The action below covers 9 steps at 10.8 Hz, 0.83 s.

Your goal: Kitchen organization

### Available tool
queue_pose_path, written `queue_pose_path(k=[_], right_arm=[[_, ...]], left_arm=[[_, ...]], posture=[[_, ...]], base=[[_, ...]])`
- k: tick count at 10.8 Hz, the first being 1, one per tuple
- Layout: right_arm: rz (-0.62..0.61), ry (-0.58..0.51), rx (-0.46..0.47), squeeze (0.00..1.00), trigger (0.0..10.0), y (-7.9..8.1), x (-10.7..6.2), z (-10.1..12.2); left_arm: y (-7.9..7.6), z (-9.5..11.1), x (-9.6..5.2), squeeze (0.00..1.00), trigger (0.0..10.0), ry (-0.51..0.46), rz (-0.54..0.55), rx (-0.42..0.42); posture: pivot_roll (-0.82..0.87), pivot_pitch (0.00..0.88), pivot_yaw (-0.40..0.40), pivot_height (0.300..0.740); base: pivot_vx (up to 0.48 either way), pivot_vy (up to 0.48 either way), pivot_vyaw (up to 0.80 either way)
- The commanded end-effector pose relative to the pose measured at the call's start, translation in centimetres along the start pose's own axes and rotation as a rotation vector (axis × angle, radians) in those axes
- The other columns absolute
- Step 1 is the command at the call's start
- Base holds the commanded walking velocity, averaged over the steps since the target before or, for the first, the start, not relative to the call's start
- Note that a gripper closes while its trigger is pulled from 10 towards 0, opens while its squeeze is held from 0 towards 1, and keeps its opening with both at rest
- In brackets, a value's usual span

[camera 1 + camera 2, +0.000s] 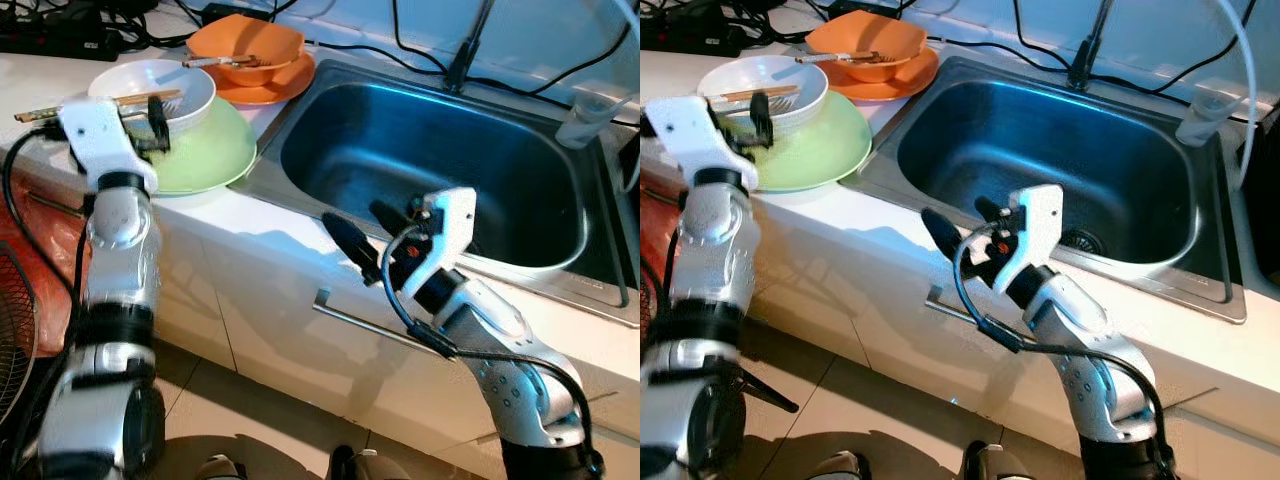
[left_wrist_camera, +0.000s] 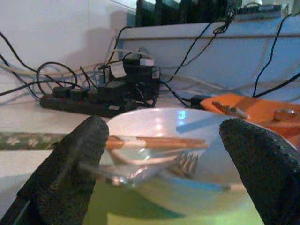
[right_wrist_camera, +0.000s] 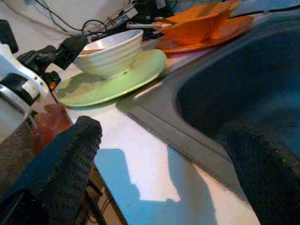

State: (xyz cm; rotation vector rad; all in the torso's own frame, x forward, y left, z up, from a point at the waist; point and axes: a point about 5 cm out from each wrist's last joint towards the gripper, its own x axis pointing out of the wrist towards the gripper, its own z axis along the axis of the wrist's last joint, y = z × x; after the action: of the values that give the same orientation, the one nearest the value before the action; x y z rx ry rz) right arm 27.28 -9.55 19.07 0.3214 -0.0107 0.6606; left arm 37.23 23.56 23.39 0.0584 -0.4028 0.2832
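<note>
At the upper left of the head views our left gripper [image 1: 150, 125] sits level with the rim of the white ribbed ceramic bowl [image 1: 175, 88], its two black fingers spread apart with nothing gripped between them. The bowl stands on the wide pale green plate [image 1: 215, 150], and across its mouth lie a pair of wooden chopsticks [image 2: 154, 142] and a metal fork [image 2: 140, 168], which the left wrist view shows framed between our fingers [image 2: 70, 173].

We judge the step in hand to be taking hold of the bowl, or the utensils in it, so the dishes can go into the stainless steel sink [image 1: 560, 265] at the centre and right of the frame. To do it well we should settle which one we are after before closing: the chopsticks overhang the rim toward us and could be knocked off if we push forward carelessly. If it is the bowl, one finger should go inside the rim and one outside, clear of the fork tines, and we should lift straight so the plate underneath does not slide.

Our right gripper [image 1: 370, 240] hangs at the lower centre, over the sink's near edge, fingers parted and empty; it can wait there, out of the carrying path.

Behind, at the top of the frame, an orange bowl on an orange plate [image 1: 248, 55] holds another utensil, beside a black power strip with cables [image 2: 93, 101].
</note>
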Motion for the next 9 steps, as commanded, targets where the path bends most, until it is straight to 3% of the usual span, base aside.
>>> queue_pose_path(k=[1,4,5,6,9], right_arm=[[-0.01,-0.008,0.001,1.0,10.0,-0.11,-0.48,0.44],[-0.018,0.005,-0.002,1.0,10.0,-0.08,-0.84,0.37],[-0.021,0.002,-0.003,1.0,10.0,-0.1,-0.77,0.54],[-0.028,-0.002,-0.007,1.0,10.0,-0.2,-0.73,0.67],[-0.035,-0.002,-0.006,1.0,10.0,-0.23,-0.72,0.6]], left_arm=[[-0.44,-0.06,0.13,0.0,10.0,-0.001,-0.024,-0.003],[-0.52,-0.38,0.18,0.0,10.0,-0.011,-0.043,-0.016],[-0.64,-0.42,0.26,0.0,5.8,-0.015,-0.057,-0.03],[-0.8,-0.35,0.44,0.0,0.0,-0.018,-0.067,-0.046],[-1.0,0.03,0.8,0.0,0.0,-0.039,-0.085,-0.06]], posture=[[-0.14,0.167,-0.071,0.74],[-0.15,0.175,-0.077,0.74],[-0.16,0.177,-0.077,0.74],[-0.16,0.177,-0.075,0.74],[-0.15,0.176,-0.069,0.74]], base=[[0.0,0.0,0.0],[0.0,0.0,0.0],[0.0,0.0,0.0],[0.0,0.0,0.0],[0.0,0.0,0.0]])
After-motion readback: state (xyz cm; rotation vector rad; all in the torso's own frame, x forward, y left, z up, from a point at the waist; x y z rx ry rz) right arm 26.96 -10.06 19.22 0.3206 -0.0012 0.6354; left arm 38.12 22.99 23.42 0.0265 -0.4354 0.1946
